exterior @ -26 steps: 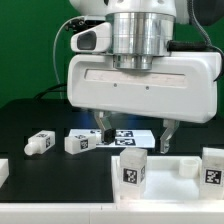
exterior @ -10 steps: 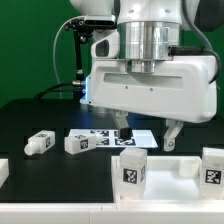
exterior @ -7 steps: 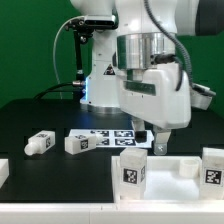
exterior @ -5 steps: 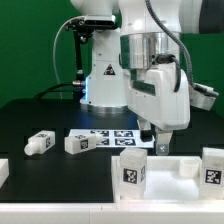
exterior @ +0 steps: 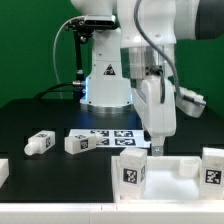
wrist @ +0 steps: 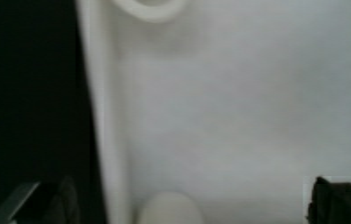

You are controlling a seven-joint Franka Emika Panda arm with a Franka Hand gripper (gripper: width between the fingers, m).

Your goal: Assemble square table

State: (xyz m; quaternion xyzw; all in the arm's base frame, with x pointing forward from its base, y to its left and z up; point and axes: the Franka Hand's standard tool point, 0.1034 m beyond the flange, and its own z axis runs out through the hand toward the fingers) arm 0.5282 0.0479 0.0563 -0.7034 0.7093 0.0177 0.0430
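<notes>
My gripper [exterior: 157, 146] is turned edge-on in the exterior view and hangs low just behind the exterior view's left end of the white slab [exterior: 186, 165]. In the wrist view the slab [wrist: 243, 110] fills most of the frame, with a corner hole [wrist: 147, 8]. My gripper [wrist: 181, 202] is open and empty, with one finger [wrist: 19, 202] over the black table and the other [wrist: 342, 200] over the slab. Two legs lie on the table [exterior: 38, 143] [exterior: 78, 143]. Two more legs stand at the front [exterior: 131, 168] [exterior: 212, 168].
The marker board [exterior: 108, 134] lies flat behind the gripper, between it and the robot base [exterior: 103, 85]. A white strip [exterior: 100, 210] runs along the front edge, and a white piece [exterior: 3, 172] sits at the exterior view's far left.
The gripper has turned about a sixth of a turn, from broadside to edge-on, and shifted toward the exterior view's right, over the slab's end. The legs and slab have not moved.
</notes>
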